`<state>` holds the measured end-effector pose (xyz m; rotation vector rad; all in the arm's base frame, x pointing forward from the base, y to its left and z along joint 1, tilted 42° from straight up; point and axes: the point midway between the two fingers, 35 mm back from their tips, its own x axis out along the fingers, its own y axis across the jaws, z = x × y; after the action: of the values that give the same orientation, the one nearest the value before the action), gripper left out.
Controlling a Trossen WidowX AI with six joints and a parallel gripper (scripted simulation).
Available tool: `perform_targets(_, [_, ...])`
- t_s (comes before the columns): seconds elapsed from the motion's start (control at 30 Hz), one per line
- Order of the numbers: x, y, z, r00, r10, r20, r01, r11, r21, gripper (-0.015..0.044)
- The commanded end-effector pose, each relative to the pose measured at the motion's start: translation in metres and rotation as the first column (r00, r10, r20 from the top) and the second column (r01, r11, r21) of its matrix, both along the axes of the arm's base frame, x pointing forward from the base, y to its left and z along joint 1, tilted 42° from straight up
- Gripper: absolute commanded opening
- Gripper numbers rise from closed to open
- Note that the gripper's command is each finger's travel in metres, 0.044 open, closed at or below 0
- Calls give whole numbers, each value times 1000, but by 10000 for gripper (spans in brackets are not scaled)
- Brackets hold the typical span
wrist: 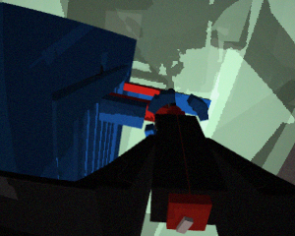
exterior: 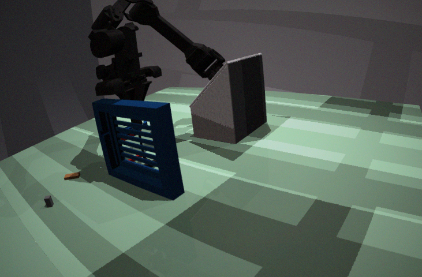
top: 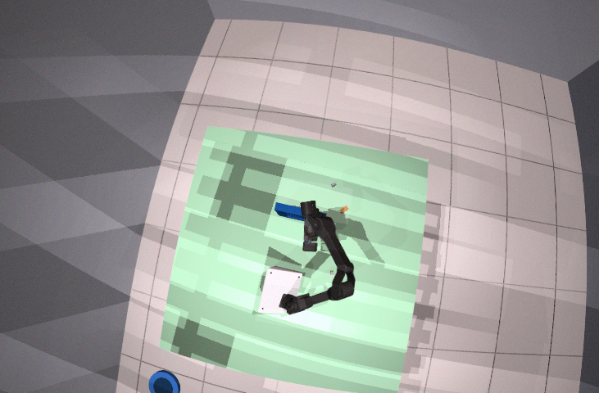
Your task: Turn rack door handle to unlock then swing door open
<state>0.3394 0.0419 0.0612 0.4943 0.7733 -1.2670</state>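
Observation:
The blue rack frame [top: 288, 209] [exterior: 176, 156] [wrist: 20, 74] stands upright on the green table [top: 378, 314] [exterior: 283, 254]. My gripper [exterior: 135, 94] [wrist: 178, 144] points down behind the frame in the exterior view and is shut on the upright black handle [wrist: 177, 164], with a finger on each side. The handle's red end [wrist: 189, 208] shows nearest the wrist camera. The handle is turned at an angle to the frame; the exact angle cannot be read. Red and blue parts show beyond the handle. The arm covers the door from above, and how far it is open cannot be told.
A tall white and grey box [top: 276, 286] [exterior: 211, 111] stands near the arm's base. A small orange block [top: 343, 209] [exterior: 71, 176] and a small grey block [top: 333, 184] [exterior: 48, 201] lie beyond the frame. A blue round object [top: 175, 383] is on the floor.

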Motion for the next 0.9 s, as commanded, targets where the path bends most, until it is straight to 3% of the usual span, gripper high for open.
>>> perform_targets(0.0, [0,0,0,980,-150,130,148,989,30,23])
perform_targets(0.23, [0,0,0,873,-375,311,357,927,114,23])
perform_targets(0.87, [0,0,0,869,-381,316,362,925,117,23])
